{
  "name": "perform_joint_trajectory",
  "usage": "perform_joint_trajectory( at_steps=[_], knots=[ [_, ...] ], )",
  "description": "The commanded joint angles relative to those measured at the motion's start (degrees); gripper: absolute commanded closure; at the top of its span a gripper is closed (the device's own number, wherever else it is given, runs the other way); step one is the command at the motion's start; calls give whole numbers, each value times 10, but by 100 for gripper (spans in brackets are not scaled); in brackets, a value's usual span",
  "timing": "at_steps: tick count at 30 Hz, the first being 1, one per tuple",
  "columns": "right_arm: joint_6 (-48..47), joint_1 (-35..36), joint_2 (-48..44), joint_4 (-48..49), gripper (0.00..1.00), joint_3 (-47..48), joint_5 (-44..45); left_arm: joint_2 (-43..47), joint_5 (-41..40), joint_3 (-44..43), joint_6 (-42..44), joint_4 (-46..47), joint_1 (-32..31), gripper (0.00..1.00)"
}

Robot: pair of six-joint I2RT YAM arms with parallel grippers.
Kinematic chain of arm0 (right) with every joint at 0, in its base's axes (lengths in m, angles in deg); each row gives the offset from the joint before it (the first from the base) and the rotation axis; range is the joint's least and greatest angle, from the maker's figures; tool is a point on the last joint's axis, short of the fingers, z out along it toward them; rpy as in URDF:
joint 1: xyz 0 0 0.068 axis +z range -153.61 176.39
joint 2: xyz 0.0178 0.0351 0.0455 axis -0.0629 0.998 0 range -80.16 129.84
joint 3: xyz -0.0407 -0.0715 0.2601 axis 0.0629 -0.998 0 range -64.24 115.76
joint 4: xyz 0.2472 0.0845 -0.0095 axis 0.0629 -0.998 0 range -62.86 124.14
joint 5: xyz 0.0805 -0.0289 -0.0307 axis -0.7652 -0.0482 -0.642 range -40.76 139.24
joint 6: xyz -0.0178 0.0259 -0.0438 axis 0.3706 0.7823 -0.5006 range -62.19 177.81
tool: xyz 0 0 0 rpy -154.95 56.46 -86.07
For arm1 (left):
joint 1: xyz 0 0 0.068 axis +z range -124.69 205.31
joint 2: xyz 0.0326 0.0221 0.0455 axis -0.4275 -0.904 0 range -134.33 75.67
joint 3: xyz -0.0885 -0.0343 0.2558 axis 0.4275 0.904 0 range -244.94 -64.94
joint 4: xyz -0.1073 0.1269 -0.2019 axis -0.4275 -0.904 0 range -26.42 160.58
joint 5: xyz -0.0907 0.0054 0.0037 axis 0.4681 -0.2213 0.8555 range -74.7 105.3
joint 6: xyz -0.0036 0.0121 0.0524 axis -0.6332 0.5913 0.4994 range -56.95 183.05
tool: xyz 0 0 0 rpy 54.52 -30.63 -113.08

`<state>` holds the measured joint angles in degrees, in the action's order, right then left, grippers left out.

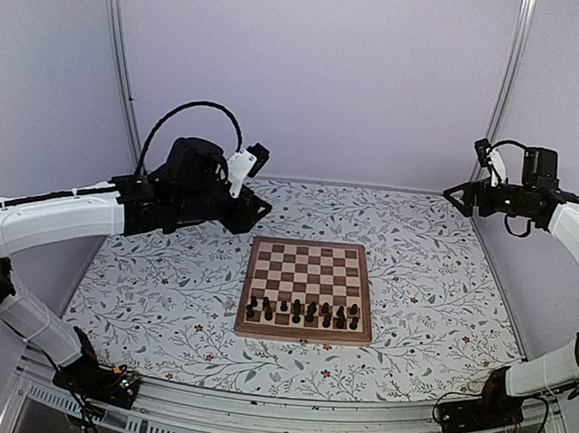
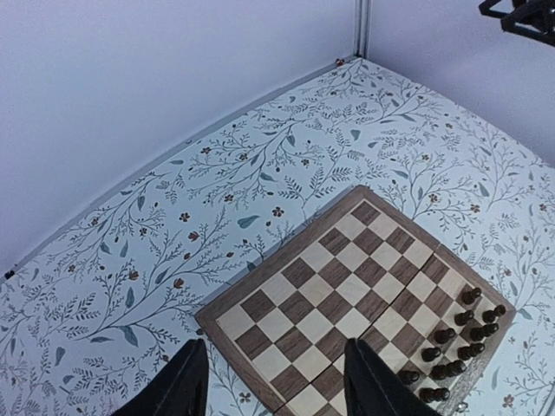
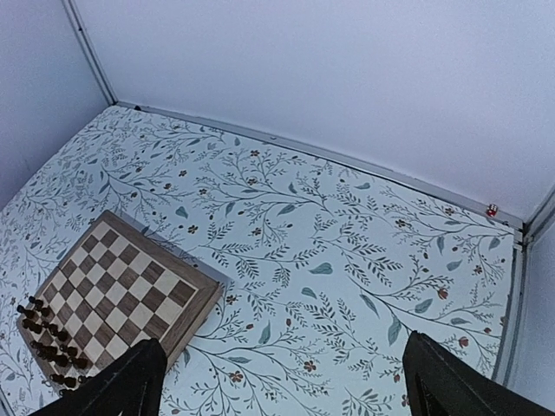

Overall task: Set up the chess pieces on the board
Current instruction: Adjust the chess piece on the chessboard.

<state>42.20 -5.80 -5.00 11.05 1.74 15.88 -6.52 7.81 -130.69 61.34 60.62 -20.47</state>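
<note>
- Sitting mid-table, the board (image 1: 309, 263) lies flat on the floral table (image 1: 163, 297).
- The chess pieces (image 1: 302, 311) stand upright along its near edge, seemingly in two rows; they are too small to count.
- The left gripper (image 2: 273, 351) hangs over the far left, jaws partly parted, empty.
- The right gripper (image 3: 282, 347) hangs at the far right, jaws spread wide, empty.

The board (image 3: 121, 286) holds chess pieces (image 3: 50, 343) along one edge.

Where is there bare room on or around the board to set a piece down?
The board is bare in its far rows, beyond the two nearest. The floral table is bare left, right and behind the board. Crowded: the chess pieces pack the board's two nearest rows.
</note>
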Motion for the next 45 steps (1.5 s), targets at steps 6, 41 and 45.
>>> perform_joint_trajectory(
  at_steps=[6,41,45],
  knots=[
    [38,-35,-41,4,1,-12,-56,-22,-39,-8,38,-41,-20,35],
    [-163,-35,-57,13,18,-179,-254,-239,260,-154,105,-175,-116,79],
    [-167,-35,-59,10,18,-179,-253,-250,254,-162,106,-183,-122,74]
  ],
)
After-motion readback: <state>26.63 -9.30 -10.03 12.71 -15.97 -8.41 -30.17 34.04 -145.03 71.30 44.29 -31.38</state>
